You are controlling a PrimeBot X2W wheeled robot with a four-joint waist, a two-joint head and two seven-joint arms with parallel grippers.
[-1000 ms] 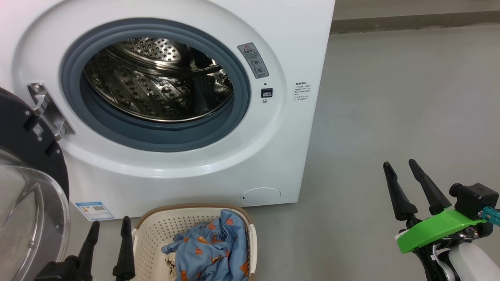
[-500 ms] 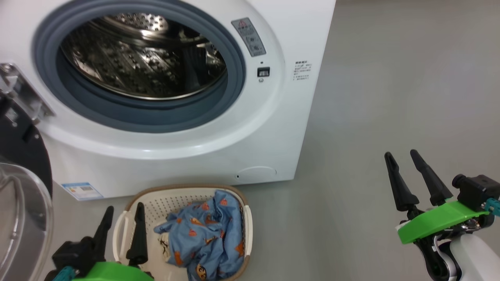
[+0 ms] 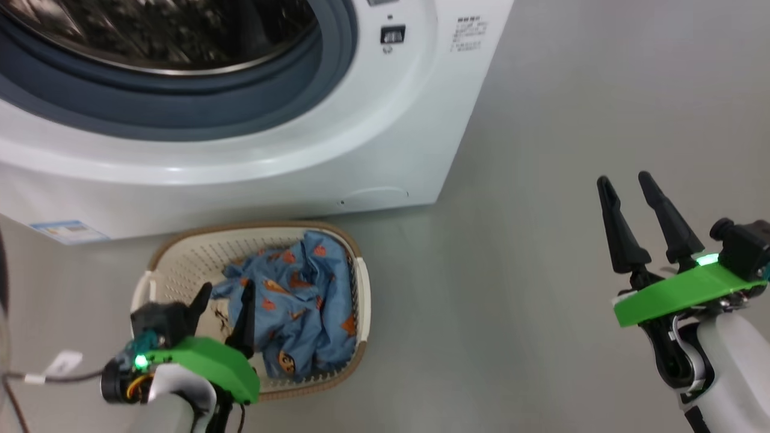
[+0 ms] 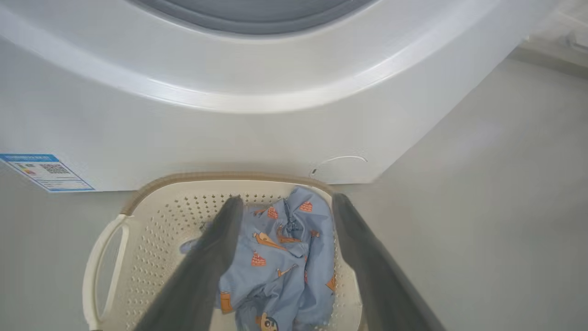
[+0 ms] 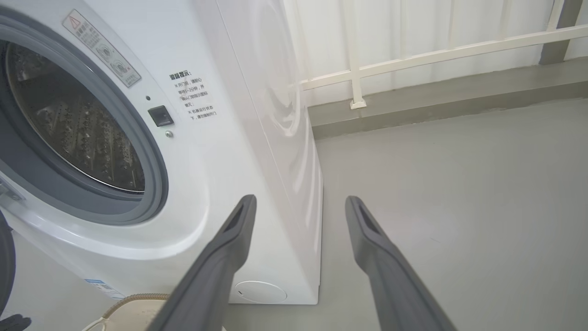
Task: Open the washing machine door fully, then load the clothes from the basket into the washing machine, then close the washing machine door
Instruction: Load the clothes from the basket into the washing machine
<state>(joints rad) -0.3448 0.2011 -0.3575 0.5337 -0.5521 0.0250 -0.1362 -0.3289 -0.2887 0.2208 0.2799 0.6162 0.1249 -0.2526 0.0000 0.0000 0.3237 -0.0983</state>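
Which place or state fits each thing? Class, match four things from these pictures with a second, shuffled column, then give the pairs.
Things
1. clothes
2. left gripper
3. right gripper
4. drum

Place or state
A. open, over bare floor
B. perforated steel
C. crumpled in the basket
D. open, over the basket

Pairs: 1-C, 2-D, 3-A, 4-B
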